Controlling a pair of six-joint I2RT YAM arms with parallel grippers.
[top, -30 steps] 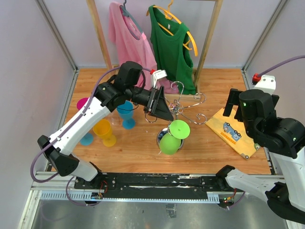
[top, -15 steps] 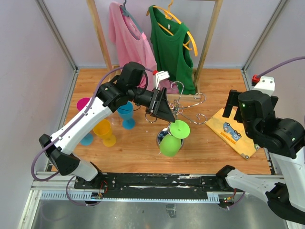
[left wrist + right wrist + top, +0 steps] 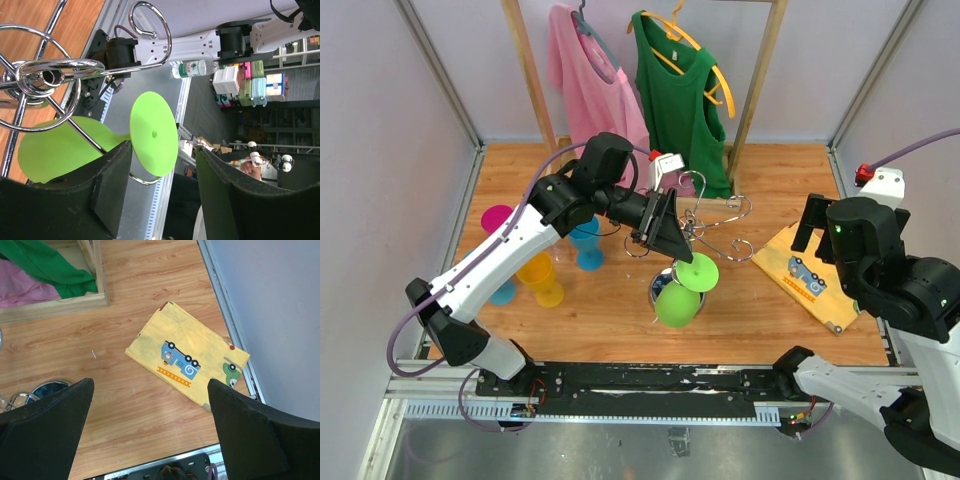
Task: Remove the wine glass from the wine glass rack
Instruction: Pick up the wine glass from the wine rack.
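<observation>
Wine glass [image 3: 677, 303], lime green, one only: it hangs bowl-down from a scrolled arm of the wine glass rack [image 3: 718, 224], which stands mid-surface, and its round foot shows above the bowl.

Change over the last second: the left arm has reached a little further toward the rack, carrying the left gripper [image 3: 162, 150] in around the foot of the glass. The glass itself has hardly shifted and remains on its wire arm. The jaws stand part-way apart with the foot disc between them. The stem passes just beside the tip of one finger, and a clear gap remains on the other side, so nothing is clamped. The approach thus looks nearly complete; closing and lifting off are not yet done.

The right gripper [image 3: 150, 385] has stayed almost still. Its jaws are spread wide and empty above the wooden surface [image 3: 610, 315], near the yellow cloth [image 3: 808, 274].

Count:
- One chrome rack.
- One green glass.
- Four coloured cups [image 3: 540, 279] grouped at the left (magenta, blue, yellow, teal), two of them partly hidden by the arm.
- Two garments on hangers, one pink top [image 3: 590, 70] and one green vest [image 3: 678, 90], on one wooden clothes rail [image 3: 528, 75].
- One yellow printed cloth.
- Two arms.
</observation>
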